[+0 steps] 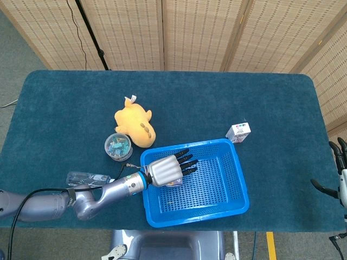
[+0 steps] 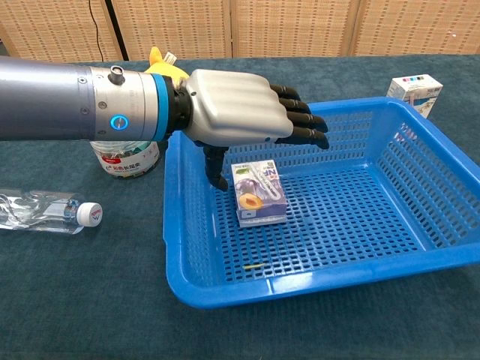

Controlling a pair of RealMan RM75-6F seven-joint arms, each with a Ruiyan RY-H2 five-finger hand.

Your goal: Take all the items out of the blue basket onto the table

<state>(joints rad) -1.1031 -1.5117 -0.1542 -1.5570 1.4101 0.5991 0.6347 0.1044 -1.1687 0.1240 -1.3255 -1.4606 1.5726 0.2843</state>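
A blue basket stands at the table's front middle. One small purple juice box lies flat on its floor near the left wall; in the head view only its edge peeks out under my hand. My left hand hovers just above the box, palm down, fingers stretched out and apart, thumb hanging down beside the box's left edge. It holds nothing. My right hand waits off the table's right edge, fingers spread.
Left of the basket lie a clear water bottle, a round tub of clips and a yellow plush toy. A small white carton stands behind the basket's right corner.
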